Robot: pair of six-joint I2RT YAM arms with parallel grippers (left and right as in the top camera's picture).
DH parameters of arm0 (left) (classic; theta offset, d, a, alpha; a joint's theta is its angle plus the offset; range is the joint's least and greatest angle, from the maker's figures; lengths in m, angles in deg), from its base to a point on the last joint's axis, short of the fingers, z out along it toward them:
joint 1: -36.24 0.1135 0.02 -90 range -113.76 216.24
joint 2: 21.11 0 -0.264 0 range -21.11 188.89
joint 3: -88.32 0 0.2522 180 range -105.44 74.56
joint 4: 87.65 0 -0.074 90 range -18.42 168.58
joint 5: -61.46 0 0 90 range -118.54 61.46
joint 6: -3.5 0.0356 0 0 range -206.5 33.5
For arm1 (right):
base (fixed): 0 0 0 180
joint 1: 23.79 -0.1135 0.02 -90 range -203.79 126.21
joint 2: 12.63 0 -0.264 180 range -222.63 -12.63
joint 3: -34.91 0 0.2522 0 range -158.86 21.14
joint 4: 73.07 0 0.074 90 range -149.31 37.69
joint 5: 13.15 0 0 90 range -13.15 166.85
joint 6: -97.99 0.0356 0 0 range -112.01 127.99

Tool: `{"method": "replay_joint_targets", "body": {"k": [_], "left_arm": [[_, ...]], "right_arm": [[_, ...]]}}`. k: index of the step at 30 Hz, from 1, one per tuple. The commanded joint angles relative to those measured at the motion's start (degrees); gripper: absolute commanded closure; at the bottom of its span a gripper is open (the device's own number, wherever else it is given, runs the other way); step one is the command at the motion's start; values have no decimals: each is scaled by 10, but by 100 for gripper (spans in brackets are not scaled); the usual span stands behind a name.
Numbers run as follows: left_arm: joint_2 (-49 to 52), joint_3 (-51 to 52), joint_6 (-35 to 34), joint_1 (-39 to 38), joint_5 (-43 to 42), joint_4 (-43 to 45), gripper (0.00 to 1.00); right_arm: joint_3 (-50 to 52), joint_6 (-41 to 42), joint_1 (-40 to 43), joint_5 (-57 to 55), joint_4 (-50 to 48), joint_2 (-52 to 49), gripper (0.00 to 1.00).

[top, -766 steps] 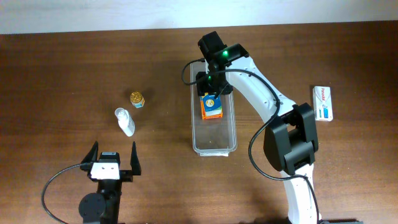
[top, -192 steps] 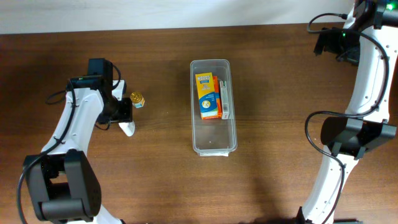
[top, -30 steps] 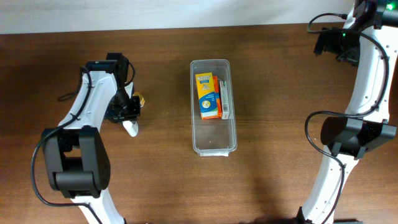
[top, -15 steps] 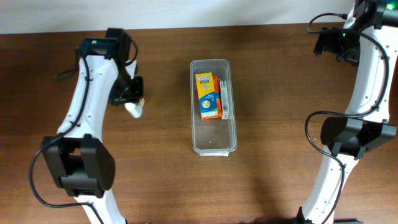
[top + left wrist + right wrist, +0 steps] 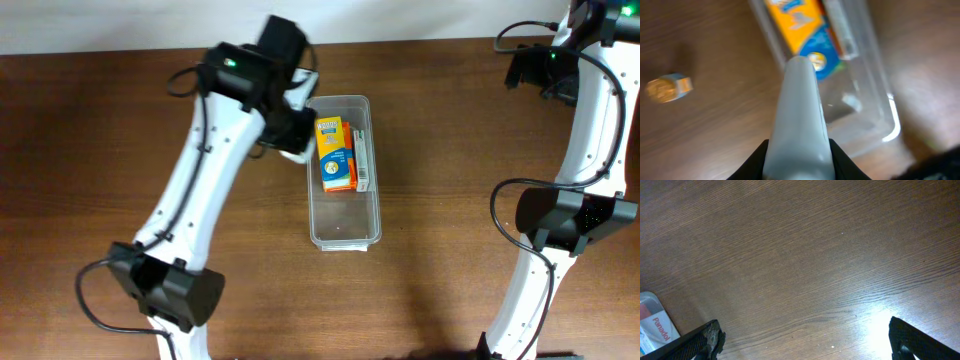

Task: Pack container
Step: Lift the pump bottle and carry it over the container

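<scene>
My left arm has swung across from the left side of the desk (image 5: 120, 120) and now hangs at the upper left corner of the container (image 5: 345, 228), where half a second ago it was well short of it. The left gripper (image 5: 290, 135) is clamped tight on the white bottle (image 5: 797, 115), whose tip points down toward the container's near wall in the left wrist view. The container lies lengthwise in the middle of the desk with an orange box (image 5: 337, 155) inside it and a slim pale box (image 5: 365, 160) just beside that. A small gold-topped jar (image 5: 667, 89) sits on the wood, well left of the container. My right gripper (image 5: 805, 340) is parked at the far right corner, spread wide and holding nothing, with a Panadol pack (image 5: 655, 327) at the edge of its view.
</scene>
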Motion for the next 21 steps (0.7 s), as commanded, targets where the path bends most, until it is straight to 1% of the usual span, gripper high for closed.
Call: {"method": "replay_joint_targets", "body": {"k": [1,6,9,13,21], "left_arm": [[3,-12,-2,-48,-19,2,80],[13,-12,-21,-88,-19,6,80],[26,-11,-57,-101,-19,5,80],[38,-11,-89,-111,-19,-3,80],[74,-9,-119,-122,-16,-23,80]], "right_arm": [[2,0,0,3,3,5,2],[2,1,0,3,3,5,2],[2,1,0,3,3,5,2],[2,1,0,3,3,5,2],[2,0,0,3,3,5,2]]}}
